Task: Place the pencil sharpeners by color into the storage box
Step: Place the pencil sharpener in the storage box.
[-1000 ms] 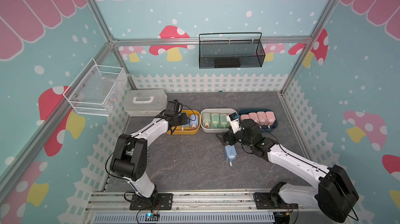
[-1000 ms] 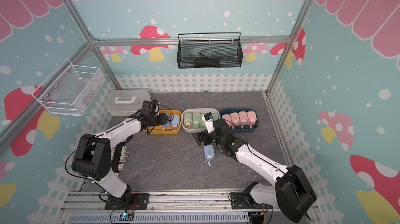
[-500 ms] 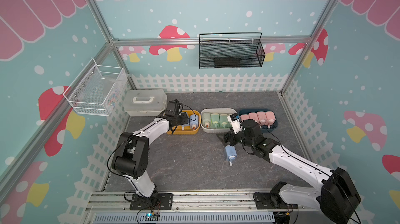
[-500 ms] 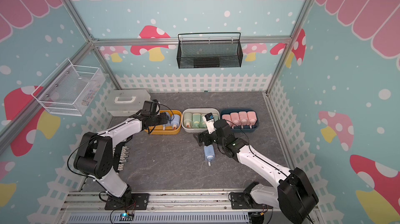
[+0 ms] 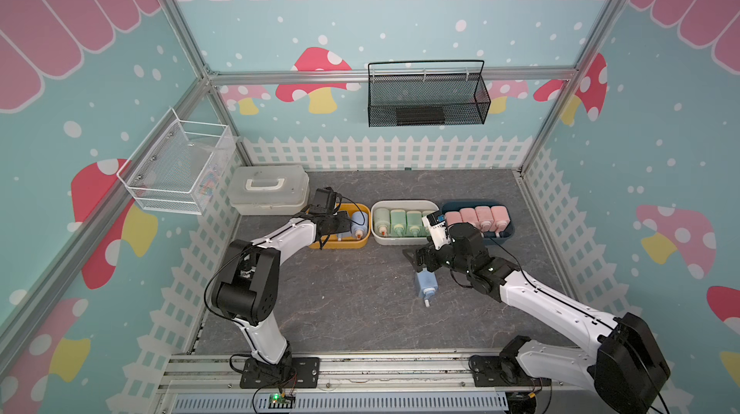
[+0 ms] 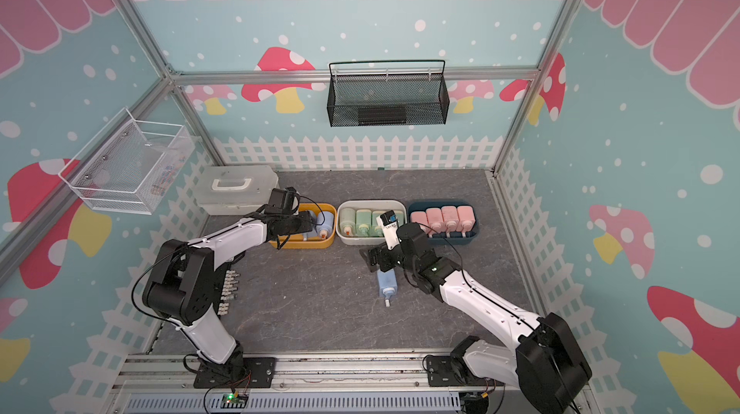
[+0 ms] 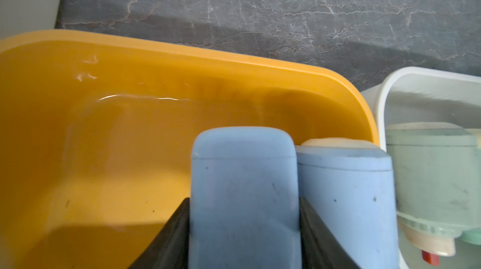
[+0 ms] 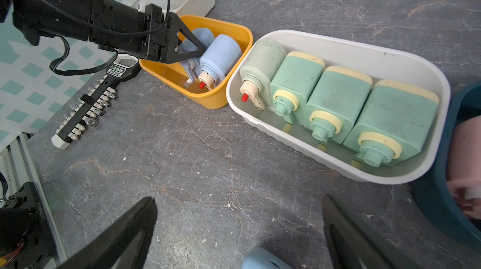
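**Sorting by colour, close to complete.** The left claw (image 7: 244,202) is clamped on a pastel blue, boxy, rounded plastic pencil sharpener (image 7: 243,161). It holds this inside the yellow plastic tub (image 5: 340,244), just beside a second blue sharpener (image 8: 221,51) that already lies there. The white oval tub (image 8: 351,53) holds four pastel green sharpeners (image 8: 338,96). The dark blue tub (image 5: 496,235) holds four pastel pink sharpeners (image 5: 476,217). One last blue sharpener (image 5: 425,282) lies loose on the grey marbled surface (image 5: 360,312), with its cream crank stub (image 5: 427,304) pointing away from the tubs. The right claw (image 8: 239,202) is spread wide and empty over that sharpener's blunt end, with its jaws to either side and not touching it.

**Handling, as judged.** The sharpener is probably light, stiff and hollow, with smooth walls that may slip under a light pinch. The two flat flanks at mid-body offer the best hold. The slender crank stub looks like the weakest part and is better left alone.

**Against the view one second earlier.** The loose sharpener lies in the same spot and both claws keep their openings. Only slight shifts show in the arms' rear joints.
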Robot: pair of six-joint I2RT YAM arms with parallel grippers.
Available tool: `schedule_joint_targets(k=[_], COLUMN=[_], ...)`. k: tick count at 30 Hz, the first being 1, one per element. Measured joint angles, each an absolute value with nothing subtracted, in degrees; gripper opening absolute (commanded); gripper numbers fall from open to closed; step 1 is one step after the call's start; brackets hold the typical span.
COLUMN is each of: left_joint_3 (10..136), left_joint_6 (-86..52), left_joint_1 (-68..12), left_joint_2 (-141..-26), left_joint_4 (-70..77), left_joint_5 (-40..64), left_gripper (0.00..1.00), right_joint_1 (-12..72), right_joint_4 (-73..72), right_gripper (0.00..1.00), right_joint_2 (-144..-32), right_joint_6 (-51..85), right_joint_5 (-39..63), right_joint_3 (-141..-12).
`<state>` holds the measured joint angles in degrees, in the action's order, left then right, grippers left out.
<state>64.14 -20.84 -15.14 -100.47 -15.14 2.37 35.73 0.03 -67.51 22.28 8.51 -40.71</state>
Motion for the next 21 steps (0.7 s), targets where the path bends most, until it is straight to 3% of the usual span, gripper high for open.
schedule_joint_targets(k=[11,21], left_joint_3=[64.2,66.6], left_joint_6=[-20.8,-20.7], left_joint_1=[-15.8,-17.0], left_joint_2=[-100.9,-102.3], left_joint_4=[-15.2,-17.0], left_joint_5=[1.3,-1.3], left_gripper=[0.36,0.46], right_joint_1=[35.7,35.7], right_joint_4=[0.1,0.2], right_gripper=[0.99,0.99], right_joint_2=[-67.5,-67.5], right_joint_6=[21.8,21.4], right_joint_5=[8.4,8.4], right_joint_3=[-40.5,-39.9])
